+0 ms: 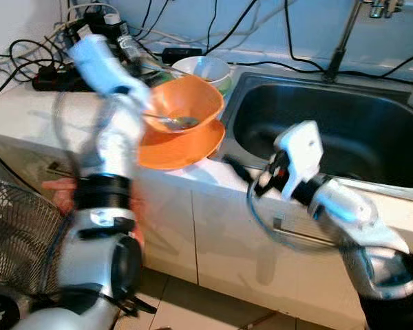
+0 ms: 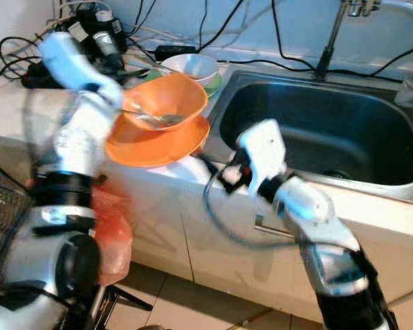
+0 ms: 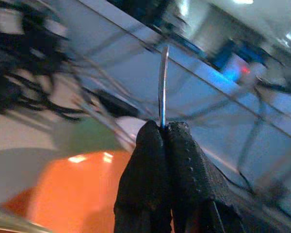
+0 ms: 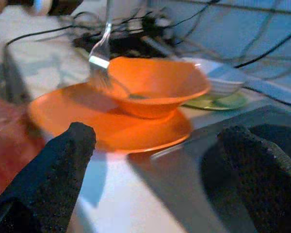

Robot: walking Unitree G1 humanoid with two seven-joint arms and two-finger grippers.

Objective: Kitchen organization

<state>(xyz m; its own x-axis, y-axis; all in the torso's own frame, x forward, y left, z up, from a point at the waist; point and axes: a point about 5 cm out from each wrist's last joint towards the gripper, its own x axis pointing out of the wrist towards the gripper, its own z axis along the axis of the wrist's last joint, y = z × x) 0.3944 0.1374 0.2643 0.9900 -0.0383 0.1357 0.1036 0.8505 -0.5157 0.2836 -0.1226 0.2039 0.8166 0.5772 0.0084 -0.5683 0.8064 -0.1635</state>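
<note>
Gripping a fork (image 4: 101, 58), the left pincer (image 3: 162, 145) has its fingers (image 3: 144, 170) clenched on the thin metal handle, which sticks out edge-on past the tips in the left wrist view. Fork hangs tines down, over the left rim of the orange bowl (image 1: 186, 103); cannot tell if the tines touch the bowl. A spoon (image 1: 173, 122) lies inside the bowl. Bowl sits tilted on an orange plate (image 1: 182, 148), and the plate overhangs the front edge of the white worktop (image 1: 27, 113), just left of the steel sink (image 1: 330, 130). Behind the bowl: a white bowl (image 1: 203, 69) on a green plate (image 4: 218, 103), touching or nearly touching the orange one. Right pincer (image 4: 157, 155) is released, both fingers spread wide, held low in front of the worktop edge between plate and sink, pointing at the orange plate, apart from it. Tangle of black cables and a power strip (image 1: 55, 77) at the back left of the worktop. Faucet (image 1: 341, 38) behind the sink. Left arm and the fork are motion-blurred.
</note>
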